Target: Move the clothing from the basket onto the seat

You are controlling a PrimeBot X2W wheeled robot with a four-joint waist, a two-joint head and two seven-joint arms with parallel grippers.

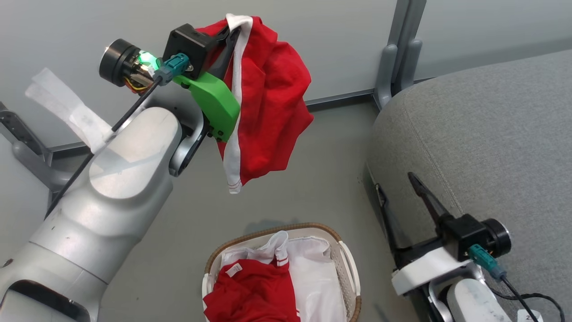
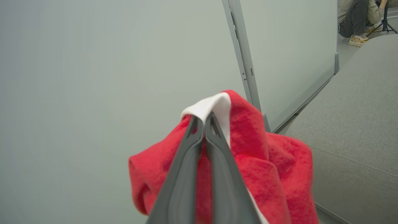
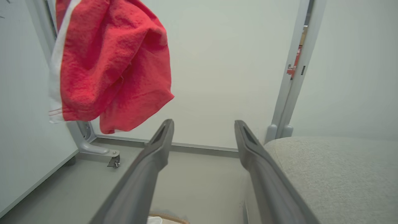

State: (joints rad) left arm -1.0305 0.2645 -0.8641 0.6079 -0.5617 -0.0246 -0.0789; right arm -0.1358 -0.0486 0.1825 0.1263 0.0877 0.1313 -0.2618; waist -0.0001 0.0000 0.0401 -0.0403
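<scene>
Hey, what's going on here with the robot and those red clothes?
The robot is moving laundry. Its left gripper has its jaws shut on a red garment with white trim, hanging in the air above the floor, not yet over the grey sofa. The right gripper sits beside the sofa's edge, jaws open and empty. A second red garment and a white sheet lie in the basket.

the head view's bottom edge cuts off the oval white perforated basket with brown woven rim (image 1: pixel 346 268) and the soft red garment (image 1: pixel 254 290) inside it; we cannot read its small white label (image 1: pixel 233 269). a person (image 2: pixel 357 18) is cropped at the left wrist view's corner.
</scene>
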